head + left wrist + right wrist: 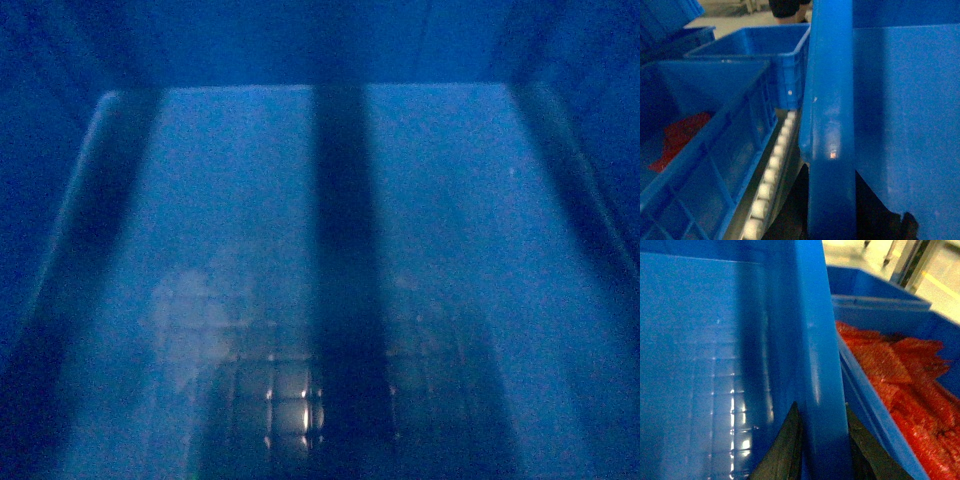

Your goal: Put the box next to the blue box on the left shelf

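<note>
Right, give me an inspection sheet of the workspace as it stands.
Surface: roller track under the crates on the left.
Job's things: box fills the head view; its floor is scuffed and bare where seen.
Clutter: near crate holds a red thing; far crate behind it; right crate full of red mesh bags.
Hands: right hand straddles the box rim, shut on it; left hand at the box wall, too dark to judge.
Cables: nothing seen.
Surroundings: pale floor, someone's legs, metal posts.
</note>
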Robot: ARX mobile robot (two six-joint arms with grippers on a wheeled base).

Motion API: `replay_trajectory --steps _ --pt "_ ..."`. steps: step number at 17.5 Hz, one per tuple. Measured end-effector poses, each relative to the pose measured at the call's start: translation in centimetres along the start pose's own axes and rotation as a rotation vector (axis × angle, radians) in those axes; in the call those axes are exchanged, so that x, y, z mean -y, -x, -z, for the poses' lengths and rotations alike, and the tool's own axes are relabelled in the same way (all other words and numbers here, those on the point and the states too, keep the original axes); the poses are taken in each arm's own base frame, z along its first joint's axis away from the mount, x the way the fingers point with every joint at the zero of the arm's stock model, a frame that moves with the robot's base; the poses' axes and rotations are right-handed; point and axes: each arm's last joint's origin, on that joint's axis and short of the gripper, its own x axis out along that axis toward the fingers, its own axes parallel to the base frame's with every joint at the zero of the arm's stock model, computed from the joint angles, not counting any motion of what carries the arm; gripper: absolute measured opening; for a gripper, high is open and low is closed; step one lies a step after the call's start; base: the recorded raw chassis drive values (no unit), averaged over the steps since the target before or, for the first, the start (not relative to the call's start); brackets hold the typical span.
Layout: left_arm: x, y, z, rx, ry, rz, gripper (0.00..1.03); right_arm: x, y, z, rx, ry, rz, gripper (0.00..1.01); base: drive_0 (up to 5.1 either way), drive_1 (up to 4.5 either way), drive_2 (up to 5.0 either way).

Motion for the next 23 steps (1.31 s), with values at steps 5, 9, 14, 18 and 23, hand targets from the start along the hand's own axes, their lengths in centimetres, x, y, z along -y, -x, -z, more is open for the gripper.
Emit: replay_trajectory --steps 5,9,14,18,23 --pt "-1.0 -2.8 0.2 -0.167 -0.066 0.0 0.11 -1.0 -1.5 0.7 -0.156 0.027 0.006 0.15 0.0 0.0 0.0" --pt "-0.2 -3.2 1.2 -0.256 -0.065 0.017 0.11 -0.6 -1.7 1.4 -0.219 0.039 0.008 0.15 0.0 0.0 0.0" --pt "0.0 -3.3 1.4 -0.286 -0.073 0.007 0.11 -0.6 -1.9 1.8 -0.251 0.039 -0.008 0.15 0.0 0.0 0.0" --pt "-0.2 -3.3 2.0 -0.337 -0.104 -0.007 0.11 -0.8 -2.2 3.1 -0.321 0.022 -0.036 0.15 0.0 0.0 0.0" --pt "-0.4 -5.7 3.5 -0.366 -0.138 -0.01 0.12 -2.4 -2.6 4.2 -0.344 0.034 -0.042 0.15 0.0 0.0 0.0"
